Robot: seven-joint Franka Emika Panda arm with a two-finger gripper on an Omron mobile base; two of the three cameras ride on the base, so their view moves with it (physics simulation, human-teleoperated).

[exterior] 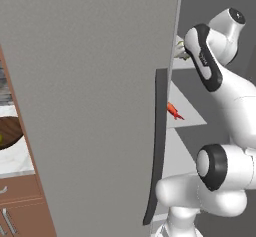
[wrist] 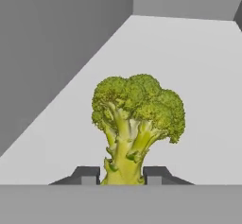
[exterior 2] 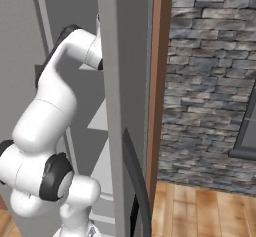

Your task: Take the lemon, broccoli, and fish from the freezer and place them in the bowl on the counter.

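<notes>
The freezer (exterior: 95, 106) fills most of the left base view, its flat grey door swung open toward the camera with the long dark handle (exterior: 159, 146) running down its edge. In the right base view the other door stands edge-on in the middle of the picture, a reddish-brown wooden panel (exterior 2: 159, 81) beside it and a rough grey stone wall (exterior 2: 210, 71) beyond, over a pale plank floor (exterior 2: 200, 211). Inside the cabinet the walls are grey and the shelves (exterior: 186, 106) white.

At the far left of the left base view lies the counter (exterior: 17, 161), white marble over reddish-brown drawers, and on it sits the dark wooden bowl (exterior: 11, 128), cut off by the door, with a glimpse of something yellow-green inside.

The white arm (exterior: 225, 96) reaches from the base up into the upper part of the freezer.

In the hand view the gripper (wrist: 122, 175) is closed narrowly on the pale stalk of the broccoli (wrist: 137, 119), one dark fingertip on each side of it; the green crown stands above the fingers, over a white shelf

The fish (exterior: 174, 111), small and red-orange, lies on a lower white shelf, just past the door's edge
</notes>
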